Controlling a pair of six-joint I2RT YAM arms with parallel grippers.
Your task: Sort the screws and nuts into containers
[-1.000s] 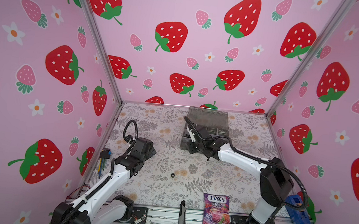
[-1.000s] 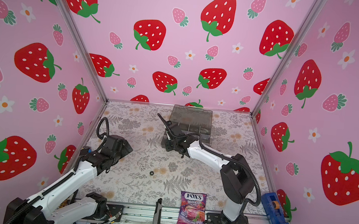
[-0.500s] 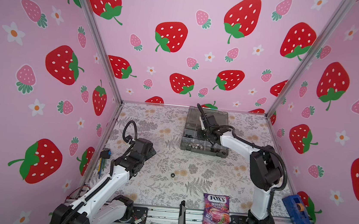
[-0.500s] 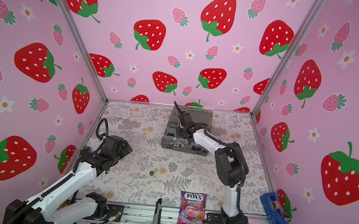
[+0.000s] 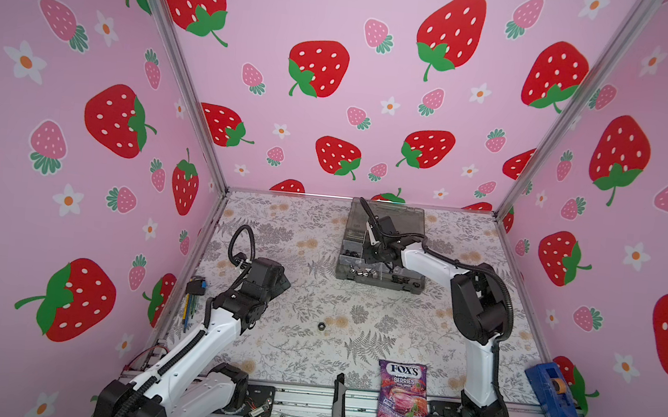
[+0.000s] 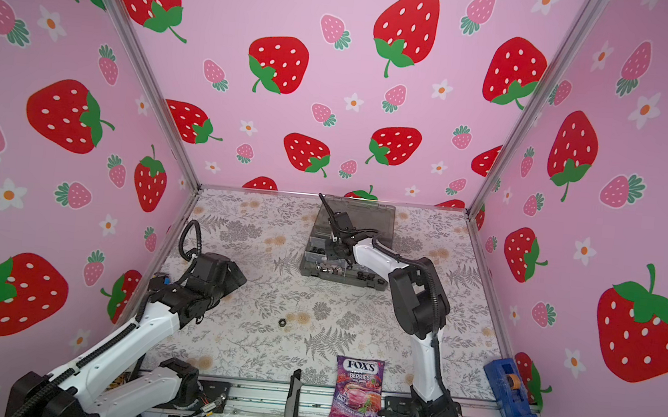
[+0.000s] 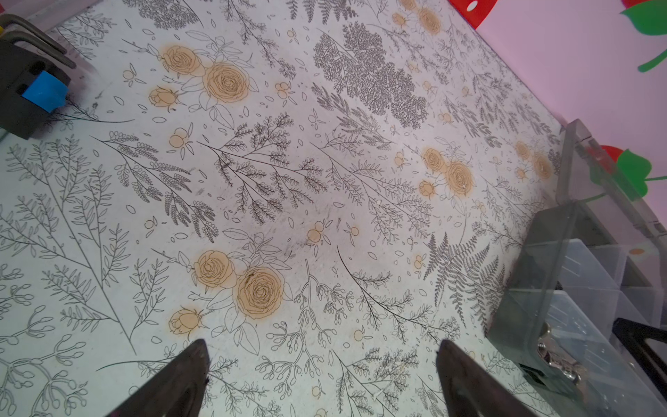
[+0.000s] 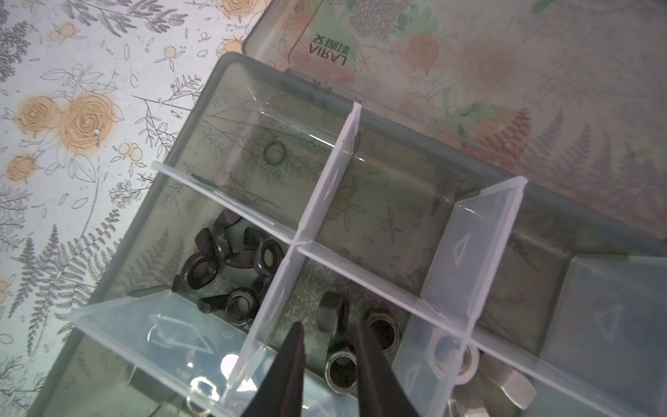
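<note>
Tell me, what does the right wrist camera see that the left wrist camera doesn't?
Only the right wrist view: inside the box, winged nuts and, past a divider, hex nuts under the right gripper. Only the left wrist view: hex keys and the wide-open left gripper over the table. Both: the box, seen from outside in the left wrist view, and the floral table.

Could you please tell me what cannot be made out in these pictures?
- Right gripper: in both top views its own wrist hides the jaws.
- Organiser box, near compartments: contents too small in both top views.
- Silver nuts: right wrist view, veiled by a clear divider, cut off by the edge.
- Loose nut: kind too small to tell in both top views.
</note>
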